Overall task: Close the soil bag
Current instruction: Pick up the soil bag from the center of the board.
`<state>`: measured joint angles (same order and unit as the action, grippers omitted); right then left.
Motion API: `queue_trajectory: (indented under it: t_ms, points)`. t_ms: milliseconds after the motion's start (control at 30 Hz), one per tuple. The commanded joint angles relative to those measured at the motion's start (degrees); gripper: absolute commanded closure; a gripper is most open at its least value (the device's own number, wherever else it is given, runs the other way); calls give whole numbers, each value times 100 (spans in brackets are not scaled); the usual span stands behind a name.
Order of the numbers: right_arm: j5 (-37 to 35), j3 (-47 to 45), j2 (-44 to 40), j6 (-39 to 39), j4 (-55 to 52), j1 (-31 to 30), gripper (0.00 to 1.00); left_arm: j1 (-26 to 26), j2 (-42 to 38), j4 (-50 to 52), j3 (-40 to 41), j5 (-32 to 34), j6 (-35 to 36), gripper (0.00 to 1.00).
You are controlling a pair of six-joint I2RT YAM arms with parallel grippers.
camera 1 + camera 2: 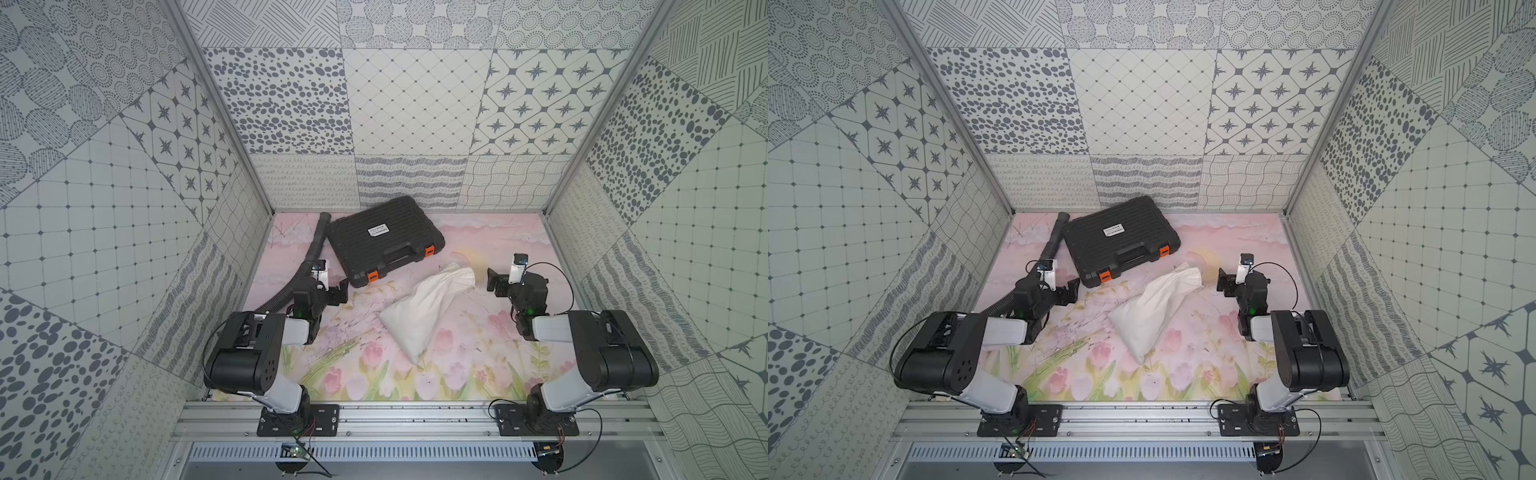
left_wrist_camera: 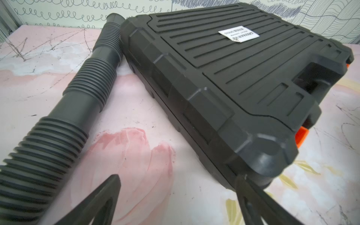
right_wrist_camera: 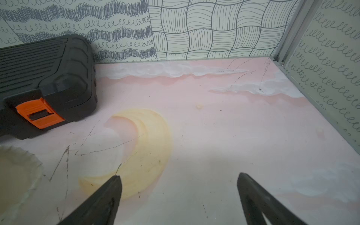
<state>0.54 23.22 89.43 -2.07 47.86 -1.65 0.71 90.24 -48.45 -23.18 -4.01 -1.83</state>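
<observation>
Task at its start. I see the soil bag [image 1: 424, 309] lying mid-desk [image 1: 457, 365], its mouth end nearest the right gripper [image 1: 495, 284] and seemingly ungathered. The left gripper [image 1: 338, 292] and the right one both stand spread, empty, clear of the bag. All cinching remains.

We see soft, even light in both top views, faint shadows; wrist views warp at edges; bag [image 3: 17, 175] and case [image 2: 224, 81] corner blur.
</observation>
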Motion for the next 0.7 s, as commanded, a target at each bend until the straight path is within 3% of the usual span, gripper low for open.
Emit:
queue_trajectory:
  t_ms: [0,667]
  points:
    - [-54,-19,24,22,260,-11,3,-3,23,-151,4,50,-19,4]
    - [-105,-25,-49,-53,272,16,3,-2,-114,22,-45,213,-81,4]
